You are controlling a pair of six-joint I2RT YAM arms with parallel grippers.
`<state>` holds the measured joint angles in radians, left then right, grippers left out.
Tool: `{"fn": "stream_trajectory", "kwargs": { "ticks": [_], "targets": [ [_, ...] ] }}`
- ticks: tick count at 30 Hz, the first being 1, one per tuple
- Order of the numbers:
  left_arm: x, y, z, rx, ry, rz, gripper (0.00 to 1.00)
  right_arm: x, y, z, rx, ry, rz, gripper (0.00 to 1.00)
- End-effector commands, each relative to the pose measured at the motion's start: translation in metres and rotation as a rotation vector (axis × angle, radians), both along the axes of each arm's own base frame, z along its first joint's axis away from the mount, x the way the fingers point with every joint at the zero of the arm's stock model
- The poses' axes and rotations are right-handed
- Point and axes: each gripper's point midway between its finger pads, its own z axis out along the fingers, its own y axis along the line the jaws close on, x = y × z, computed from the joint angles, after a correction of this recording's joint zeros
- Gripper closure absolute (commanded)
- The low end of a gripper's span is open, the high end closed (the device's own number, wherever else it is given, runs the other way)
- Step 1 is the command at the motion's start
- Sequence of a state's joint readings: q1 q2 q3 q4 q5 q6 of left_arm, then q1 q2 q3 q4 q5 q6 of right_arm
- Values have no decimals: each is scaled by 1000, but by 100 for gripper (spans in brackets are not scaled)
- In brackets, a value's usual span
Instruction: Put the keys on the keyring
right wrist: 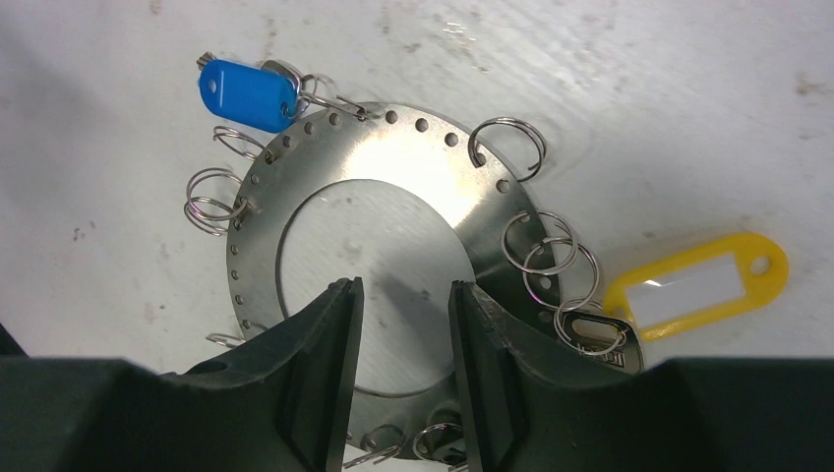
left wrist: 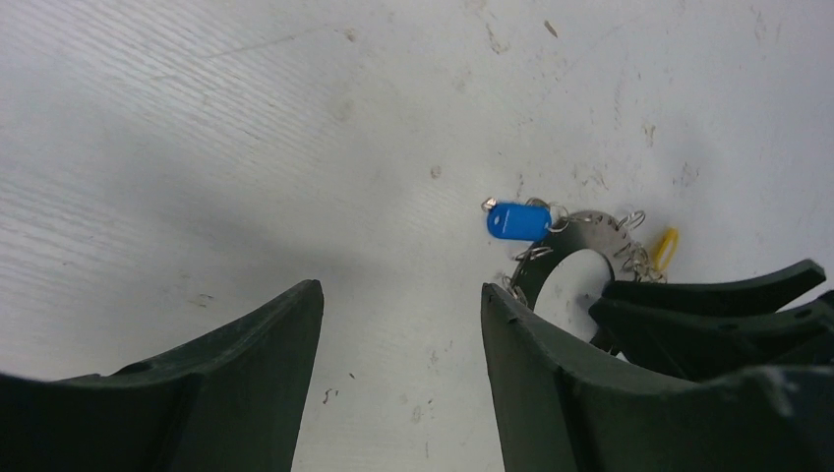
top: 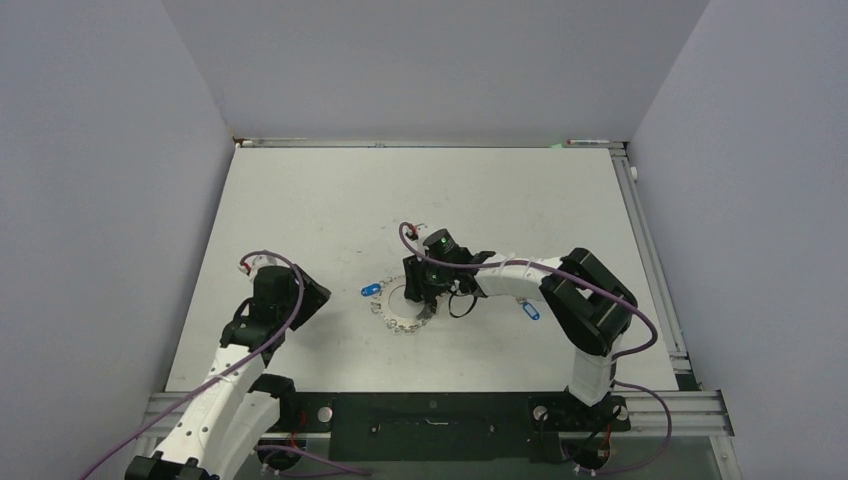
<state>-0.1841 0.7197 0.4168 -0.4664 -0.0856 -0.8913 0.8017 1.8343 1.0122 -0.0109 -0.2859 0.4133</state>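
The keyring [right wrist: 413, 157] is a flat grey metal ring with holes and several small split rings along its rim. It lies on the white table [top: 330, 210] and also shows in the top view [top: 400, 318] and the left wrist view [left wrist: 580, 234]. A key with a blue tag [right wrist: 246, 93] hangs on its far-left rim. A key with a yellow tag [right wrist: 698, 285] hangs on its right rim. My right gripper [right wrist: 403, 290] is partly open over the ring's hole, its fingers straddling the near band. My left gripper [left wrist: 401, 287] is open and empty, left of the ring.
A second blue-tagged key [top: 530, 310] lies loose on the table beside the right arm. The right gripper's fingers [left wrist: 708, 305] show at the right of the left wrist view. Grey walls close in the table on three sides.
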Motion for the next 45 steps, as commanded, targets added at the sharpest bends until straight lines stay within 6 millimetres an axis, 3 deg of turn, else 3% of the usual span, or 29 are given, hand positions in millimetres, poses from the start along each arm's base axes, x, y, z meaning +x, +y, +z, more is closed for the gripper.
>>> {"fn": "stream_trajectory", "kwargs": {
  "ticks": [1, 5, 14, 19, 22, 25, 29, 45],
  "targets": [
    [11, -23, 21, 32, -107, -142, 43, 3, -20, 17, -43, -55, 11, 60],
    [9, -41, 21, 38, -157, -235, 45, 0, -17, 33, 0, -78, 34, 60],
    [5, -91, 20, 70, -259, -452, 45, 0, -21, 90, 91, -222, 56, 59],
    [3, -113, 19, 99, -275, -563, 45, -6, -33, 117, 145, -284, 49, 49],
    [-1, -126, 17, 102, -283, -626, 45, -9, -42, 123, 152, -298, 31, 41],
    [-4, -135, 14, 120, -282, -669, 45, -10, -53, 124, 142, -303, 3, 39],
    [-4, -133, 7, 155, -256, -645, 48, -13, -61, 120, 134, -294, -21, 38],
    [21, -146, -5, 201, -294, -650, 68, -20, -60, 123, 152, -273, -1, 39]
  ]
}}
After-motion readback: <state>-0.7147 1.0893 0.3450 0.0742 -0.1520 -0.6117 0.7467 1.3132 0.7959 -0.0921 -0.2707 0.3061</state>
